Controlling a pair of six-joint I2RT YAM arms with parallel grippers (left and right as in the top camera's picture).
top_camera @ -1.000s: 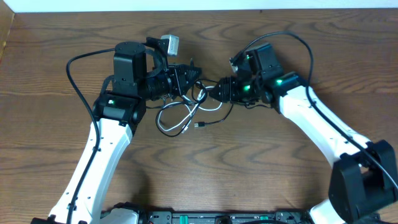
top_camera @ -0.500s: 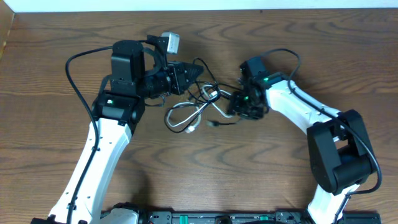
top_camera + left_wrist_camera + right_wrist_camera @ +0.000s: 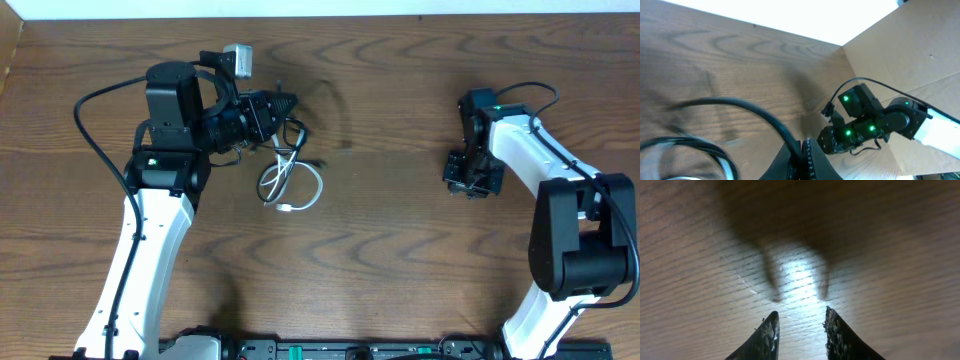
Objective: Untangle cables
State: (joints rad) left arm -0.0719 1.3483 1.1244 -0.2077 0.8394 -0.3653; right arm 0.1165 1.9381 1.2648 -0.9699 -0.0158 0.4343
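My left gripper (image 3: 289, 103) is shut on the black cable (image 3: 296, 137). In the left wrist view the black cable (image 3: 755, 114) arcs from the left into the closed jaws of the left gripper (image 3: 803, 146). The white cable (image 3: 303, 188) hangs in loops in the air just below that gripper, and the black cord runs down beside it. My right gripper (image 3: 466, 184) is far to the right, pointing down at the wood. In the right wrist view the right gripper (image 3: 800, 319) is open, with only bare table between its fingers (image 3: 768, 336).
The wooden table (image 3: 390, 250) fills the view, with a white wall strip along the far edge. A cardboard panel (image 3: 920, 45) stands at the right side. The right arm (image 3: 865, 125), with its green lights, shows in the left wrist view.
My right gripper has let go of the tangle and swung right, its jaws narrower. My left gripper has pulled left with the black cable, and the cable bundle followed it.
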